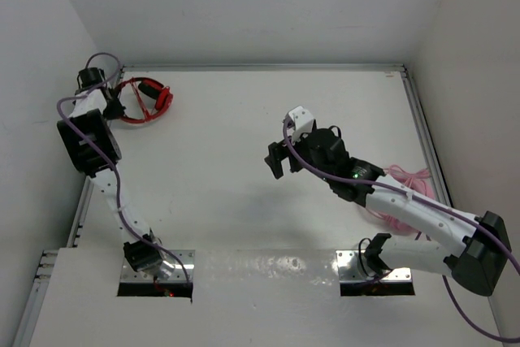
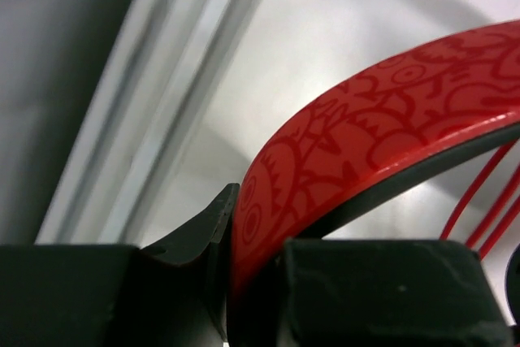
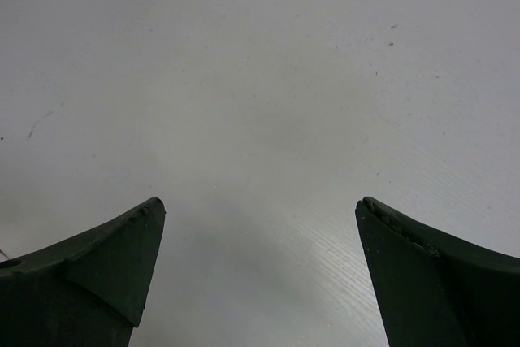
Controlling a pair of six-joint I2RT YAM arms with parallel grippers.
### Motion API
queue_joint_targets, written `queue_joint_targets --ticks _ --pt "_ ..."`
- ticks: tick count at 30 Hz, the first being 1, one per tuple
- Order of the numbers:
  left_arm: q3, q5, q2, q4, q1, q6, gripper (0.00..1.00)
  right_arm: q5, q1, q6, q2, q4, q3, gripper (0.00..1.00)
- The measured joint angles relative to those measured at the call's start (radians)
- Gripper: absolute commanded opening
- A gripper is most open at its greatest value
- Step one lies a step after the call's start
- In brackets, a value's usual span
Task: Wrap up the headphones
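Two grippers on my feeds: I see the left gripper clenched on the headphones by the band, far left of the table; right gripper gapes wide, mid-table.

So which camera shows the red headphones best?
The top external view: nearly all of the headphones show. The left wrist view shows mostly patterned headband pinched in the left gripper. The right wrist view shows none.

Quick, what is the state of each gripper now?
Left gripper: closed on the headband of the red headphones.
Right gripper: open, holding nothing.
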Motion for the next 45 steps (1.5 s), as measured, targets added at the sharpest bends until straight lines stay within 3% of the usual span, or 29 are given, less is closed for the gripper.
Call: queue_joint_targets --ticks 5,11,18,31,38,39,41,44,45 --pt "-0.268 0.015 -0.165 0.008 0.046 0.036 0.00 0.000 0.007 -0.001 0.000 0.002 0.000 0.99" --pt "-0.279 0.013 -0.173 0.025 0.069 0.043 0.00 -0.002 0.008 -0.005 0.009 -0.005 0.014 0.99" --pt "-0.419 0.036 -0.252 0.037 0.089 0.073 0.00 -0.001 0.018 -0.005 0.002 -0.011 0.020 0.99" --pt "-1.001 -0.001 -0.753 0.053 0.311 0.335 0.00 -0.031 0.018 -0.042 -0.032 0.011 -0.004 0.99" --pt "-1.200 -0.030 -0.837 0.123 0.356 0.411 0.00 -0.056 0.020 -0.064 -0.079 0.047 -0.053 0.99" --pt "-1.209 -0.032 -0.842 0.141 0.359 0.421 0.06 -0.056 0.020 -0.065 -0.093 0.051 -0.064 0.99" --pt "-1.216 -0.033 -0.843 0.161 0.369 0.435 0.34 -0.055 0.020 -0.065 -0.121 0.055 -0.083 0.99" --pt "-1.213 -0.046 -0.844 0.180 0.385 0.458 0.65 -0.050 0.020 -0.065 -0.145 0.063 -0.095 0.99" --pt "-1.210 -0.050 -0.845 0.182 0.391 0.457 0.68 -0.047 0.020 -0.065 -0.149 0.066 -0.095 0.99"
